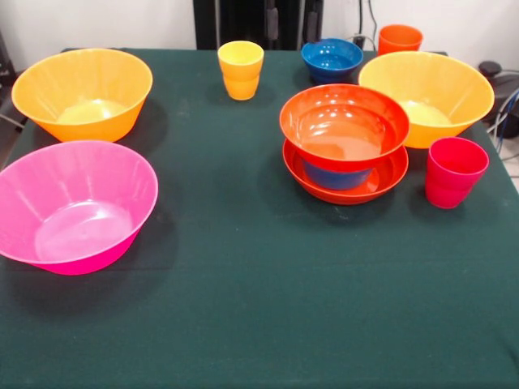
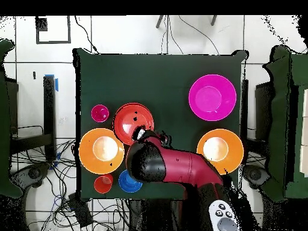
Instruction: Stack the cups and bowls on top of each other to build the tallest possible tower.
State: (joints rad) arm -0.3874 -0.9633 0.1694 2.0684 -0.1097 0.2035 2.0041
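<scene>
One view only, overhead, shows arm [image 2: 180,168] above red-orange bowl [image 2: 133,119]; claw state unclear.

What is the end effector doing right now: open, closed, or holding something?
End effector: cannot be told. The front view does not show it; overhead, the arm reaches over the red-orange bowls and hides it.

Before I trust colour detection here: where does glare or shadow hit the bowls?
Front view: bright glare on the stacked red-orange bowl, soft shadows beside the pink bowl. Overhead view: washed-out centres in both orange-yellow bowls.
</scene>
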